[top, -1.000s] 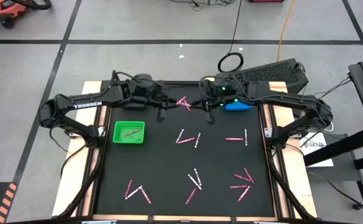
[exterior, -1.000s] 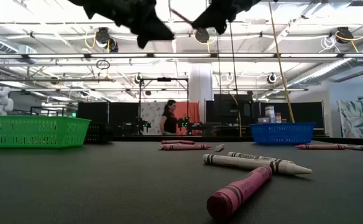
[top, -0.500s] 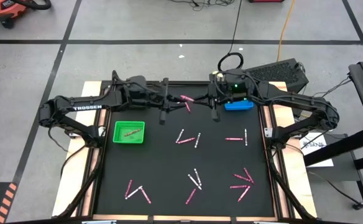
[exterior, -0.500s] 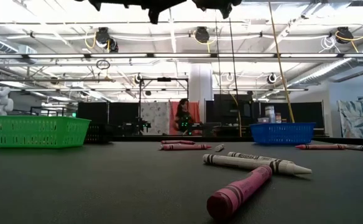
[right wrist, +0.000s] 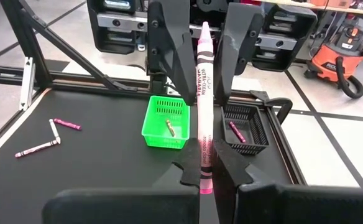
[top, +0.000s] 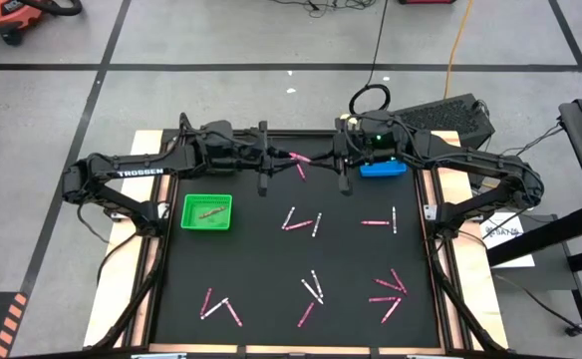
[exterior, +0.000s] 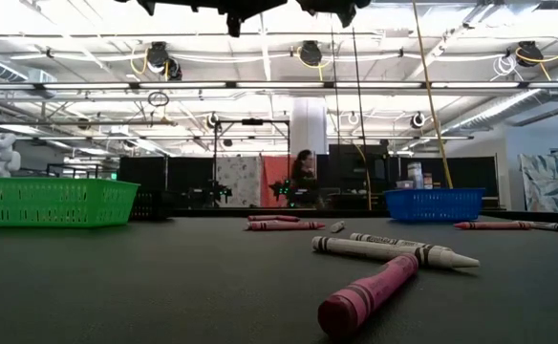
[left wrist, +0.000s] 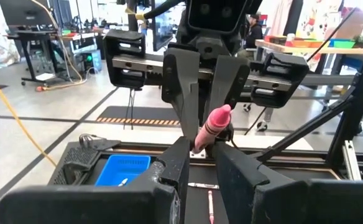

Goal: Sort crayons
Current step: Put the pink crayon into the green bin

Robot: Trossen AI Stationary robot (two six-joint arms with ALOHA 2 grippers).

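— Black matting covers the table (top: 271, 259), and a workshop hall with ceiling lamps stretches behind it. Where do the grippers stand?

— Both are raised above the mat's far edge, facing each other. The left gripper (top: 267, 162) and the right gripper (top: 339, 162) each pinch one end of a single pink crayon (top: 301, 159), which spans the gap between them. In the right wrist view the crayon (right wrist: 202, 99) runs from that arm's own fingers (right wrist: 189, 175) to the other arm's fingers (right wrist: 172, 50).

— And what lies around them?

— Just beside the right gripper, on its outer side, sits a blue basket (top: 383, 169). Nearer the left arm, towards the mat's left side, a green basket (top: 207, 212) holds one crayon (top: 209, 212). A black basket (right wrist: 245, 129) next to it holds a pink one. Loose pink and white crayons (top: 301, 220) lie scattered on the mat, a pink one close by the grippers, the others mostly towards the near edge. A person (exterior: 303, 178) shows far back in the hall.
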